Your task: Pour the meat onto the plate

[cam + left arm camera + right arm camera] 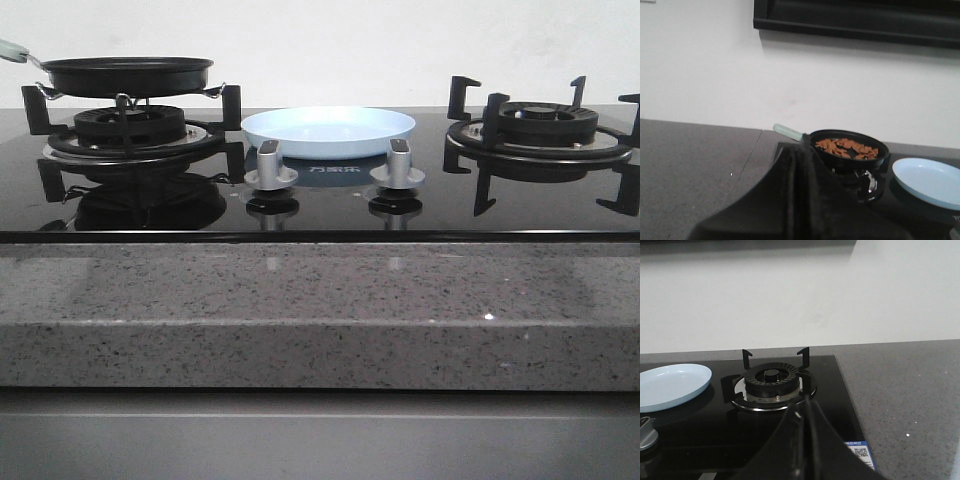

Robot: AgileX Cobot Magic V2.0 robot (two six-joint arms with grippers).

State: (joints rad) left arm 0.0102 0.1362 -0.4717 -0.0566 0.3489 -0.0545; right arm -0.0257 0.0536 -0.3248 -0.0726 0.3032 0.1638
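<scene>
The meat, a heap of small orange-brown pieces, lies in a black frying pan with a pale green handle. The pan stands on the left burner; from the front its inside is hidden. The pale blue plate sits empty on the hob between the two burners, also in the left wrist view and the right wrist view. My left gripper is shut and empty, short of the pan's handle. My right gripper is shut and empty, in front of the right burner. Neither arm appears in the front view.
Two silver knobs stand in front of the plate on the black glass hob. The right burner's grate carries nothing. A speckled grey stone counter runs along the front, and a white wall stands behind.
</scene>
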